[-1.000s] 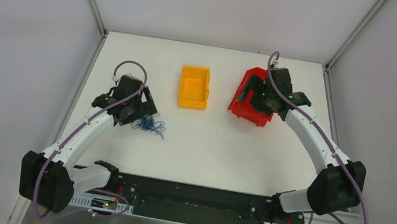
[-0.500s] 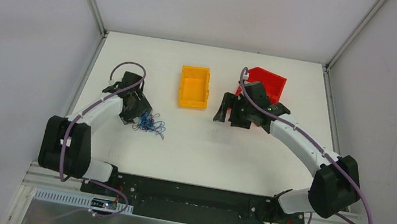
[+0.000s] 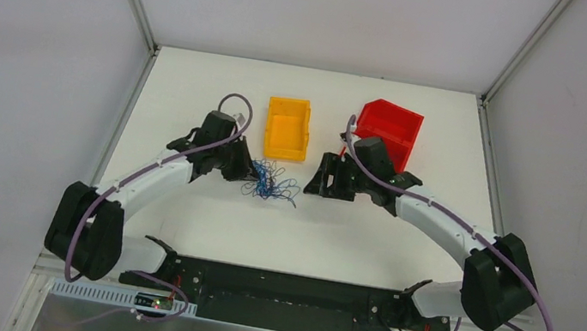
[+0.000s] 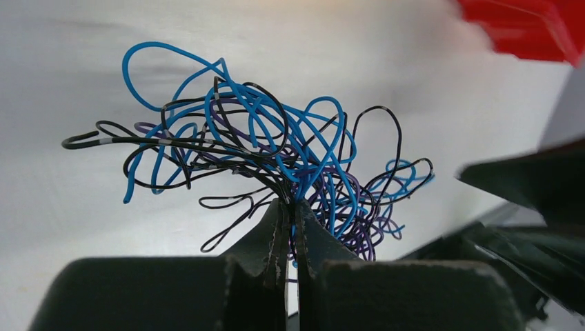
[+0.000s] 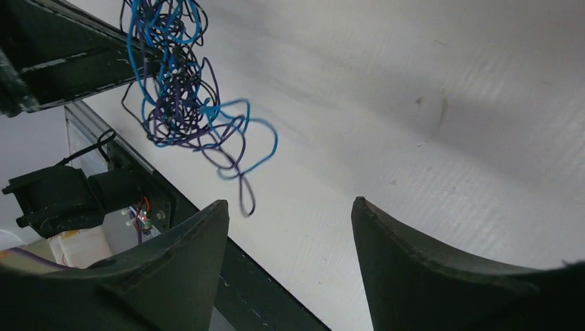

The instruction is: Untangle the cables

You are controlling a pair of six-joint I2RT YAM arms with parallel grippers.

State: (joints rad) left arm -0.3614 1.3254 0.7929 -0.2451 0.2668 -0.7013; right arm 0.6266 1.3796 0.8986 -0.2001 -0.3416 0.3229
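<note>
Mid-table: left jaws pinched tight on the cables (image 4: 276,145), with a few black and blue strands caught between the tips. The rest of the curly tangle fans out beyond them. It lies between the two arms, just nearer than the yellow bin (image 3: 287,128). Right jaws stand wide, nothing between them, facing the tangle from its right without touching. Far part of the table (image 3: 198,83): yellow bin, then red bin (image 3: 389,127) to its right, apart.

White table (image 3: 350,234) w/ yellow bin (image 3: 287,128) & red bin (image 3: 388,127) on it.
</note>
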